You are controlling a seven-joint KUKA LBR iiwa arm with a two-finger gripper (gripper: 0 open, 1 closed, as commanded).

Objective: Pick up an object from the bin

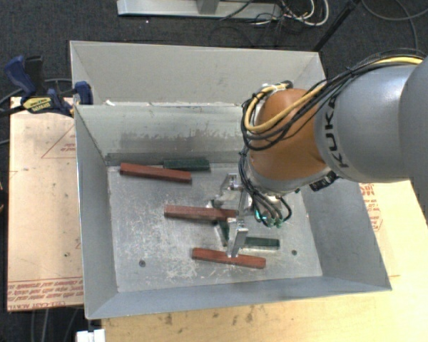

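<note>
Seen from the camera view, the grey metal bin [93, 212] takes up the middle of the frame. The arm [374, 127] reaches in from the right, with an orange cover [282, 141] and a loop of cables at its wrist.

The gripper [233, 246] points down into the lower centre of the bin floor. Its tip is at the lower red-brown bar [210, 255], a long flat stick lying nearly level close to the front wall. The tip is at, or just above, the right half of that bar. Whether the gripper is apart or together cannot be told, and nothing can be seen clamped in it.

Just above, a middle red-brown bar [189, 211] lies across the centre of the floor, its right end hidden under the gripper body. A short dark green bar [265, 243] lies just right of the gripper, near the lower bar's right end.

Well apart, toward the upper left of the floor, an upper red-brown bar [155, 172] lies slightly tilted. A longer dark green bar [187, 164] sits beside its right end, near the back wall.
</note>
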